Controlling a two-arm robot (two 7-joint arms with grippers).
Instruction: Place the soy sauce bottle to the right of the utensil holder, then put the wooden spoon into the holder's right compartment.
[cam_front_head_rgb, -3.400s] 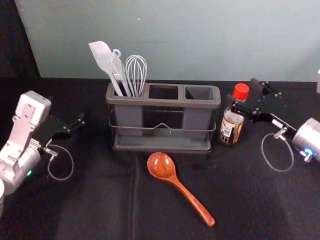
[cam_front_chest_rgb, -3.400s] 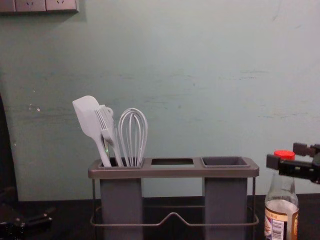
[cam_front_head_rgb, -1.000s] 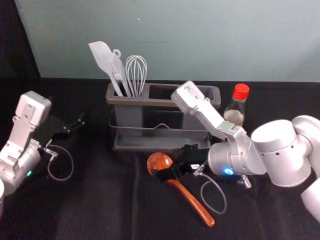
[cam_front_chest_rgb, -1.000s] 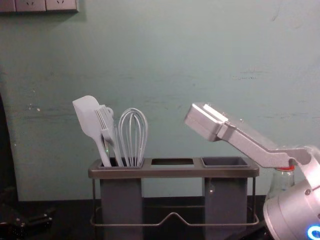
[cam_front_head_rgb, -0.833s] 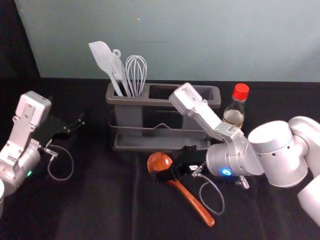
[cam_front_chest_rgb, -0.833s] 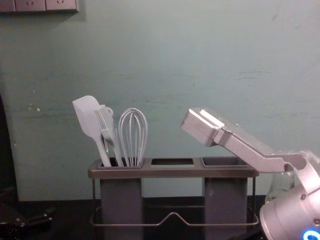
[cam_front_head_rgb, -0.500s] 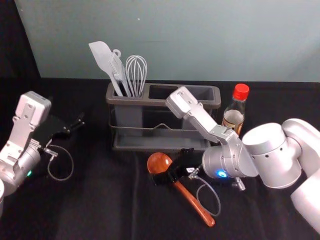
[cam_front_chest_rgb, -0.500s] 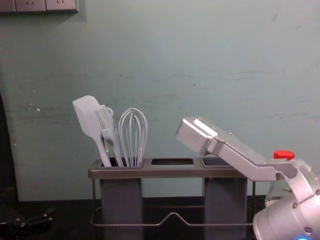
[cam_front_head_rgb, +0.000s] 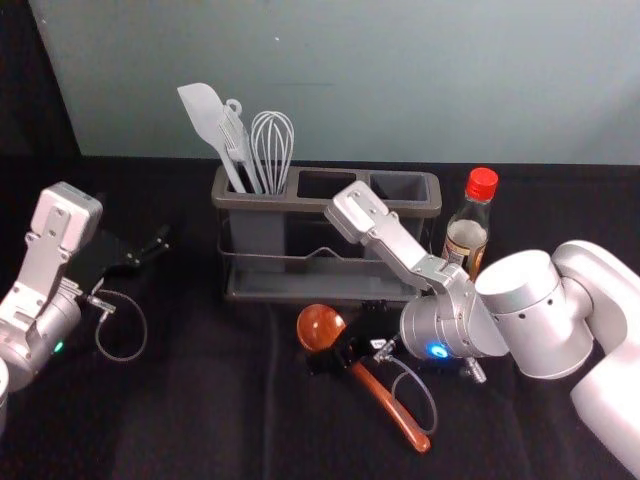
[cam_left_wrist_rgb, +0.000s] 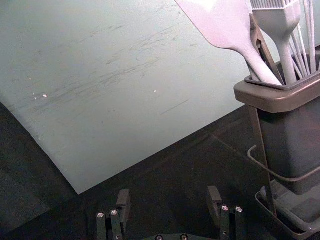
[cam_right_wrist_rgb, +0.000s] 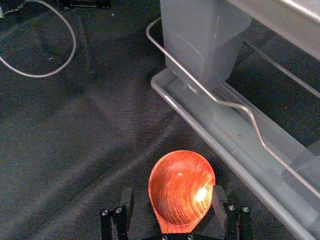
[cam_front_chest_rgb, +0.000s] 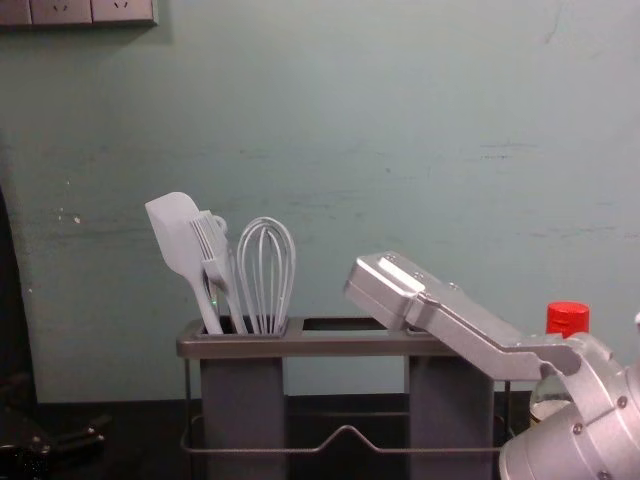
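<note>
Right beside the bowl of the wooden spoon (cam_front_head_rgb: 321, 327), the right gripper (cam_front_head_rgb: 343, 354) reaches down over the worktop (cam_front_head_rgb: 200, 400). Its jaws stand wide; in the right wrist view the bowl lies between them, one jaw tip overlapping the bowl's edge, and whether they touch is hard to tell. Part of the spoon is covered by the gripper in the head view, the handle coming out on the near side of the jaws and slanting to the right. In the right wrist view the handle is cut off just past the bowl.

Beyond the right jaws stands the utensil holder (cam_front_head_rgb: 320, 205), with a spatula (cam_front_head_rgb: 204, 112), a brush (cam_front_head_rgb: 237, 135) and a whisk (cam_front_head_rgb: 272, 145) in its left compartment. The right arm (cam_front_head_rgb: 535, 315) hides most of the right compartment's opening in the chest view. Farther out and to the right of these jaws, the soy sauce bottle (cam_front_head_rgb: 467, 234) is upright just right of the holder, its lower part behind the arm in the chest view.

The left gripper (cam_front_head_rgb: 150, 253) is parked left of the holder, jaws wide apart.
</note>
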